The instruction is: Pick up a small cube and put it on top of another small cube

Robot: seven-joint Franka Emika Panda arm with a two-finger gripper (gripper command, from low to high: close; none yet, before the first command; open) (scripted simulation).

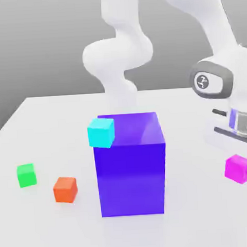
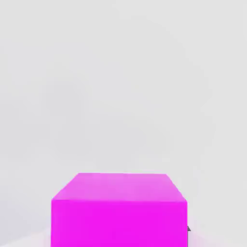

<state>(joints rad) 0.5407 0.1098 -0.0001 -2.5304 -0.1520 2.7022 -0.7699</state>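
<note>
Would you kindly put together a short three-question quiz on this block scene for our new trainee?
1. True or false: the claw is shut on the magenta cube.
2. Which small cube sits nearest the exterior view's left edge? A) orange cube B) green cube C) cyan cube
3. Fill in: the largest object on the table is the ____ block.

Key:
1. True. The magenta cube is also seen close up in the hand view.
2. B.
3. Blue-purple.
</note>
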